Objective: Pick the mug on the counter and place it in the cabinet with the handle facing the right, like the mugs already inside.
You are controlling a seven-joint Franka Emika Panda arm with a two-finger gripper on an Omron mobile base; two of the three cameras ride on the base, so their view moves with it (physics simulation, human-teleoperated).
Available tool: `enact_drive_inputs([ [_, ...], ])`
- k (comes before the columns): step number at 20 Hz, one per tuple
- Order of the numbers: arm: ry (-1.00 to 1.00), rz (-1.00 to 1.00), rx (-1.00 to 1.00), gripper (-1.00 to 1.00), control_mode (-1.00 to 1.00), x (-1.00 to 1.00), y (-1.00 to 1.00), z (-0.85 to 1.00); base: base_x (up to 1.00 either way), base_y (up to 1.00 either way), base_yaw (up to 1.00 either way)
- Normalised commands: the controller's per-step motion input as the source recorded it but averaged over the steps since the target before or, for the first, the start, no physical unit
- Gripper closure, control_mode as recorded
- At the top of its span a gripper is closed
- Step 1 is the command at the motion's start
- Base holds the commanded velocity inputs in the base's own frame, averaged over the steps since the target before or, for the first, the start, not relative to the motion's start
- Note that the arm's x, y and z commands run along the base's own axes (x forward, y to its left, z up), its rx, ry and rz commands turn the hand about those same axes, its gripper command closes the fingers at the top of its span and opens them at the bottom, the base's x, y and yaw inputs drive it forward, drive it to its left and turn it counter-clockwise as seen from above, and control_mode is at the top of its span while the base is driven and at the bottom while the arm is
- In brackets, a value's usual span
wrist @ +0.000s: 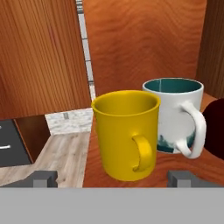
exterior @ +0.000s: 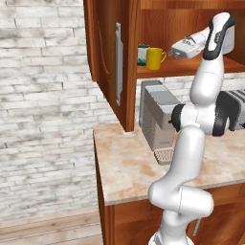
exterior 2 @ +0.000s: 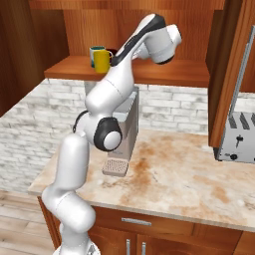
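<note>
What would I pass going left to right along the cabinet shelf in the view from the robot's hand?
Yellow mug → its loop handle → teal-and-white mug → a dark rounded thing at the right edge, cut off by the frame.

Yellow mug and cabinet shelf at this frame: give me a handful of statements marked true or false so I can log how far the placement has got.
1. The yellow mug stands upright on the cabinet shelf. True.
2. The hand is clamped around the yellow mug. False: its jaws are open and stand clear of the mug, just off the handle side.
3. A teal-and-white mug stands right behind the yellow mug. True.
4. The yellow mug lies tipped on its side on the counter. False: it is upright on the shelf.
5. In the hand view, the yellow mug's handle points at the camera, slightly right. True.
</note>
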Motion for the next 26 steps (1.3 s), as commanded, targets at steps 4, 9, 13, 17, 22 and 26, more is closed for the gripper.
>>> enact_drive_inputs([
  [4,0.0,-0.05,0.0,-1.0,-1.0,-0.33,0.13,-0.06,0.0,0.0,0.0],
  [9,0.0,-0.06,0.01,-1.0,-1.0,-0.27,0.17,-0.1,0.0,0.0,0.0],
  [13,0.0,0.0,0.0,-1.0,-1.0,-0.02,0.0,0.0,0.0,0.0,0.0],
  [17,-0.01,0.0,0.0,-1.0,-1.0,-0.01,0.0,-0.03,0.0,0.0,0.0],
  [22,-0.01,0.0,0.0,-1.0,-1.0,-0.17,0.0,-0.05,0.0,0.0,0.0],
  [26,0.0,0.0,0.0,-1.0,-1.0,-0.3,0.0,0.0,0.0,0.0,0.0],
])
